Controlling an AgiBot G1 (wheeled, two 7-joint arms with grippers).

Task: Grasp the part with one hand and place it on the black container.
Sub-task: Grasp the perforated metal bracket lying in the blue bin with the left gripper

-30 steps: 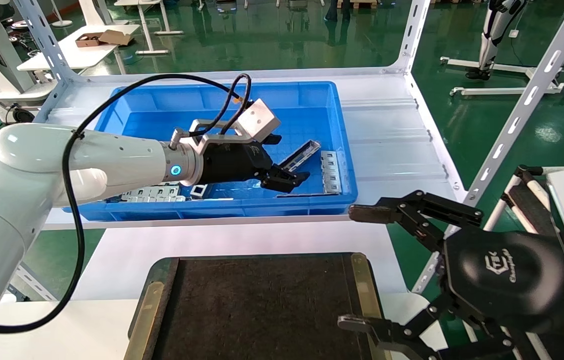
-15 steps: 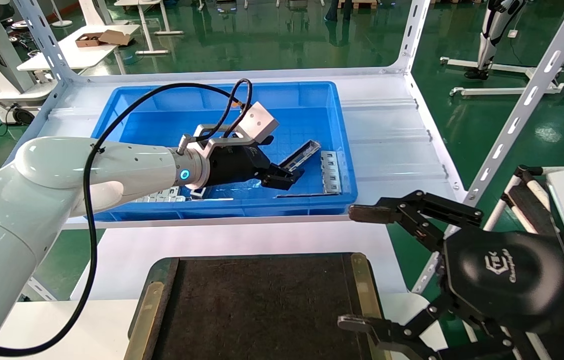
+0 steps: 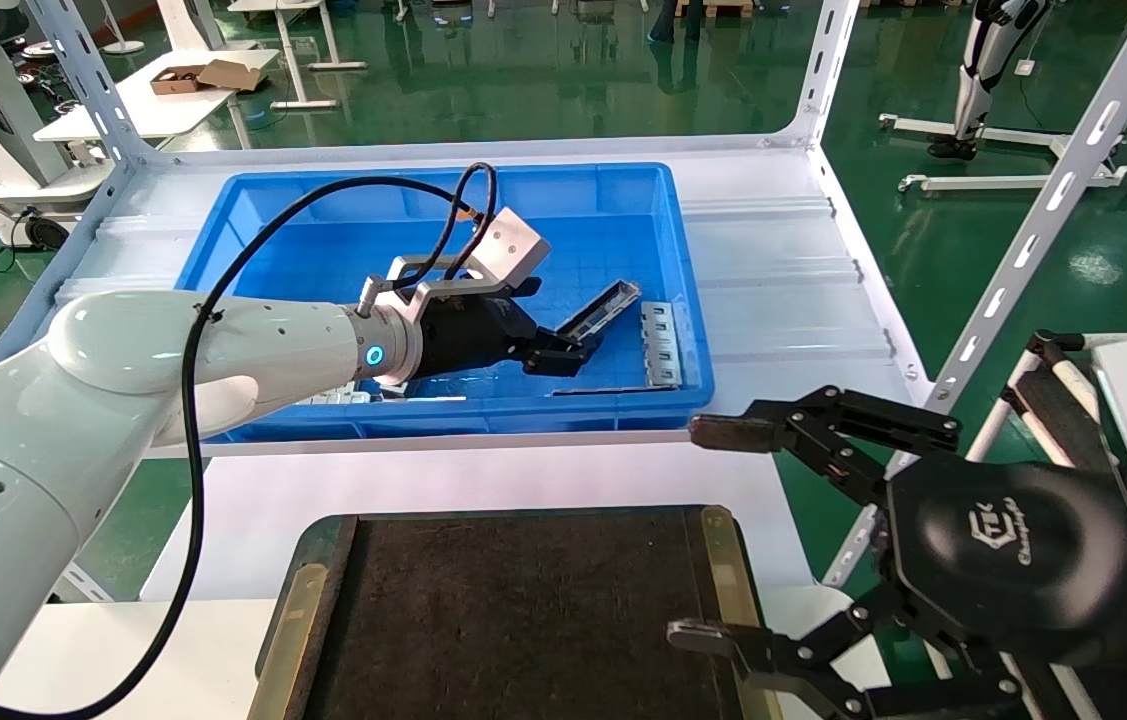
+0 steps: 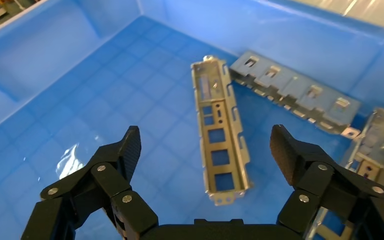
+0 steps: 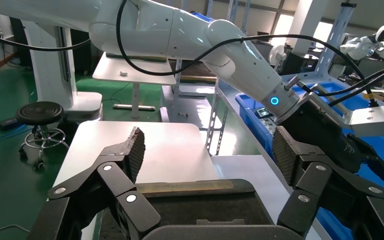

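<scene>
**A:** Where is the part (image 3: 600,309)?

**B:** It lies in the blue bin (image 3: 663,195), right of the middle of the head view. It is a thin silver trough with square holes, lying flat on the bin floor.

**A:** What is near it?

**B:** A silver strip with little windows (image 3: 661,343) lies just beside it, by the bin's right wall. More metal pieces (image 3: 333,397) sit at the bin's lower left.

**A:** Is a tool holding it?

**B:** No. The left tool (image 4: 205,152) hangs over the part with its fingers wide open, one on each side, not touching.

**A:** And the other tool?

**B:** The right tool (image 3: 708,535) is open too, at the lower right, over the right edge of the black container (image 3: 523,610). That tray sits on the white table (image 3: 253,520).
</scene>
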